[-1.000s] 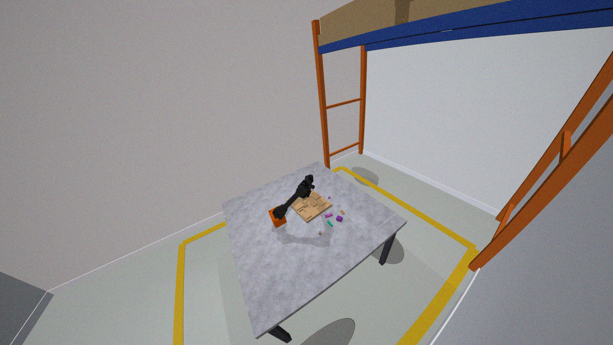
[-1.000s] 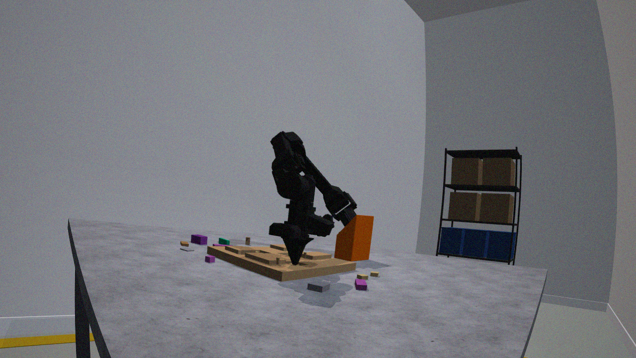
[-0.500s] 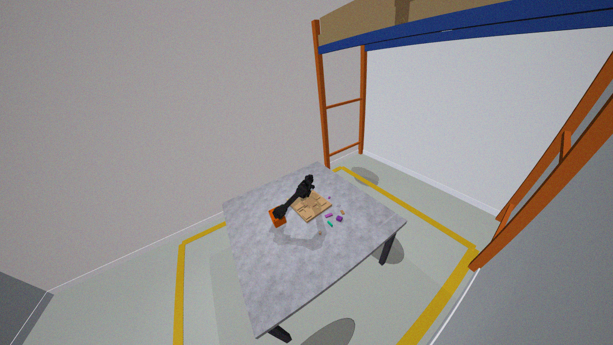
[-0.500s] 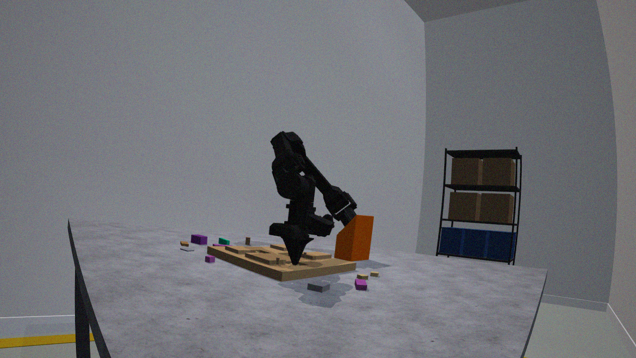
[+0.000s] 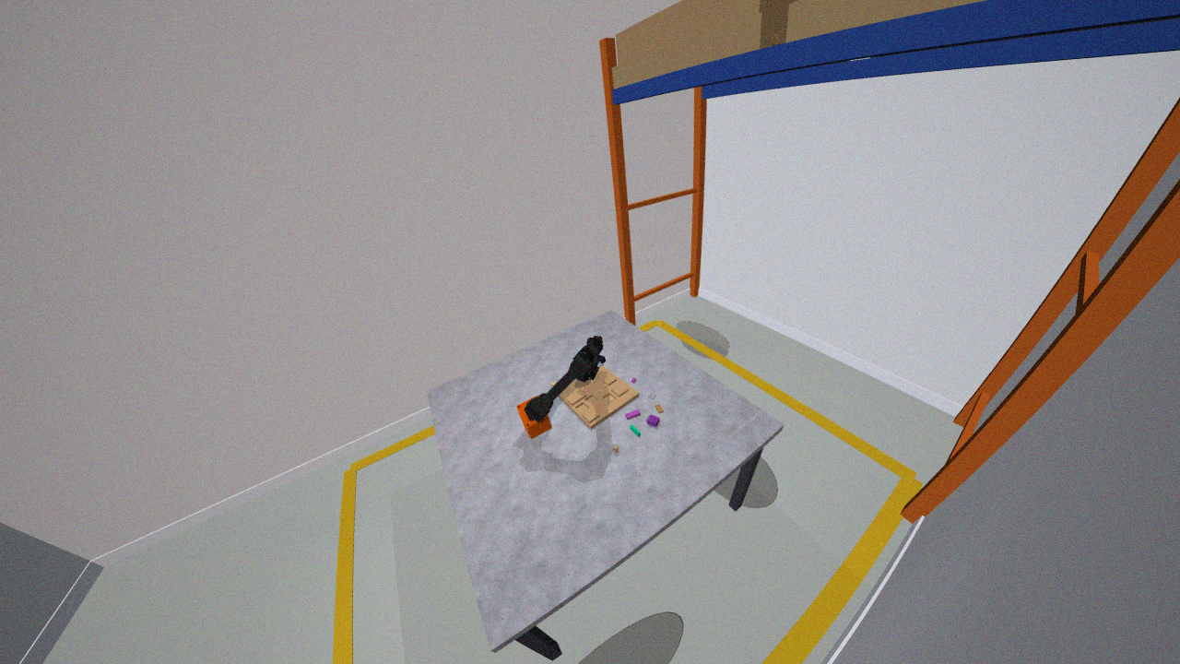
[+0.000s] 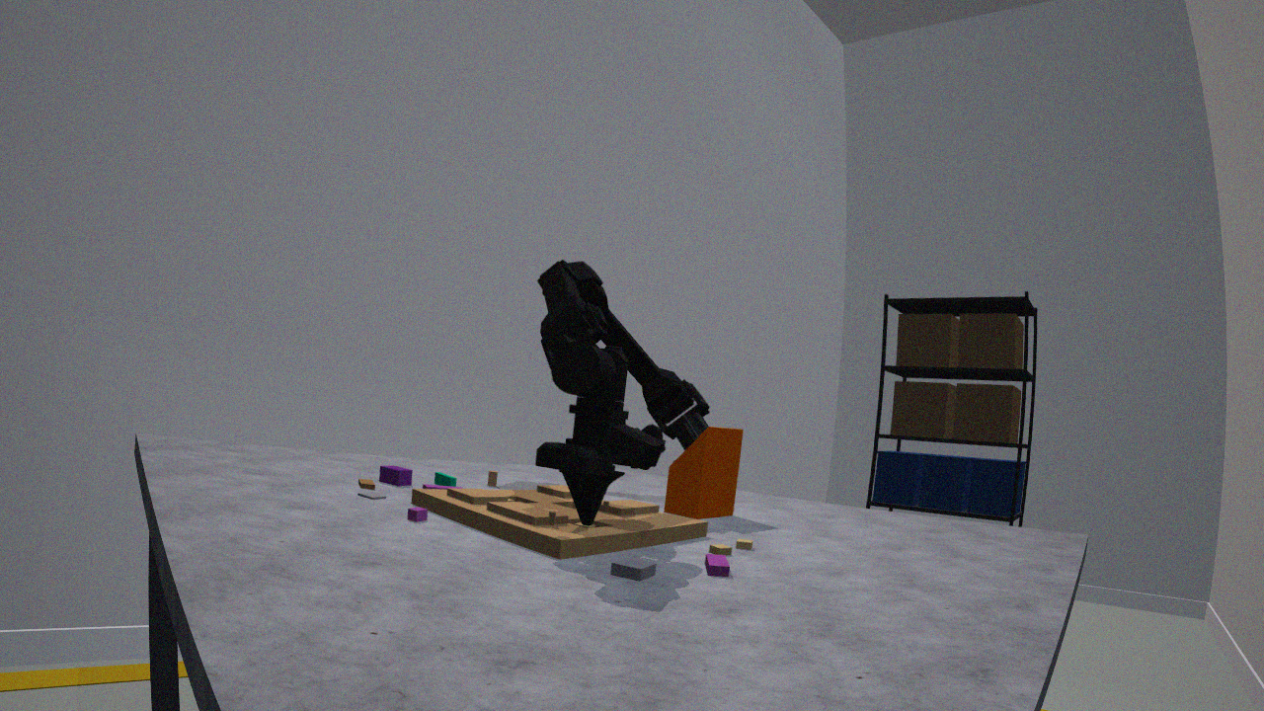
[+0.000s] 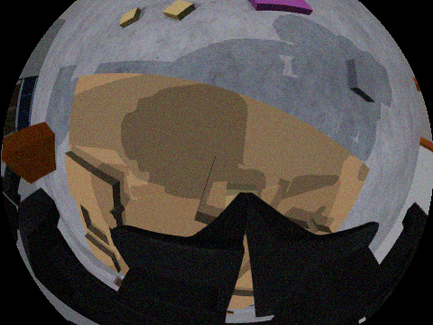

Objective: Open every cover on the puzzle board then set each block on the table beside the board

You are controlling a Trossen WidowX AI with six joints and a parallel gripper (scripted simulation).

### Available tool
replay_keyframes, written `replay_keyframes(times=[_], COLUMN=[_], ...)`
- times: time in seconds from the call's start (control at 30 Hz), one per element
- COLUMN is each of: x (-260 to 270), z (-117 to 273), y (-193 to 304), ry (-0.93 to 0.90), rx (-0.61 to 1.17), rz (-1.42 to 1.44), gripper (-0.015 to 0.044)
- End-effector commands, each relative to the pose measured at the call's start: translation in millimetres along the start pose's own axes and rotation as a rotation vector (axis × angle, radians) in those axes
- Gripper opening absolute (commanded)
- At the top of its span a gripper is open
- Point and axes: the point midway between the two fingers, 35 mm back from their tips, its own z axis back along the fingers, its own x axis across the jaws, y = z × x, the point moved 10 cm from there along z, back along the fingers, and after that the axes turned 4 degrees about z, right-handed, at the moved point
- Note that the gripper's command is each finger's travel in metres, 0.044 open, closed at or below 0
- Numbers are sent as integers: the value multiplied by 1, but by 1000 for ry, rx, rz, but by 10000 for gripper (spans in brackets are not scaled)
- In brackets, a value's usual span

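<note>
The tan puzzle board (image 5: 591,423) (image 6: 636,538) (image 7: 280,128) lies flat on the table, with several raised covers. One cover (image 6: 528,512) is beside my fingers; another cover (image 6: 480,497) is farther left, and a third cover (image 6: 632,508) is at right. My gripper (image 6: 587,522) (image 7: 244,199) is shut and empty, pointing down, with its tips at or just above the board near one corner. A small pale tan patch (image 7: 241,187) shows at the tips; I cannot tell whether it is a block in a well. My fingers hide part of the board in the wrist view.
Beside the board lie a purple block (image 5: 653,420) (image 6: 395,475), a green block (image 5: 634,430) (image 6: 444,479), a grey slab (image 6: 633,568), a magenta block (image 6: 717,566) (image 7: 284,4) and two yellow pieces (image 7: 179,9) (image 7: 131,17). An orange box-like stand (image 5: 536,426) (image 6: 704,477) is at my arm's base.
</note>
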Motion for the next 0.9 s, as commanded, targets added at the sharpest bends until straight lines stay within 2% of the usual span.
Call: replay_keyframes(times=[0.0, 0.17, 0.23, 0.37, 0.53, 0.87], x=[0, 2, 1, 1, 2, 2], z=[5, 10, 10, 37, 62, 45], y=[2, 3, 2, 3, 4, 4], ry=[0, -2, -2, -2, -2, -2], rx=[-2, -2, 1, -3, -5, -4], rz=[-6, -7, 1, -3, -7, -7], gripper=[0, 0, 53, 144, 144, 144])
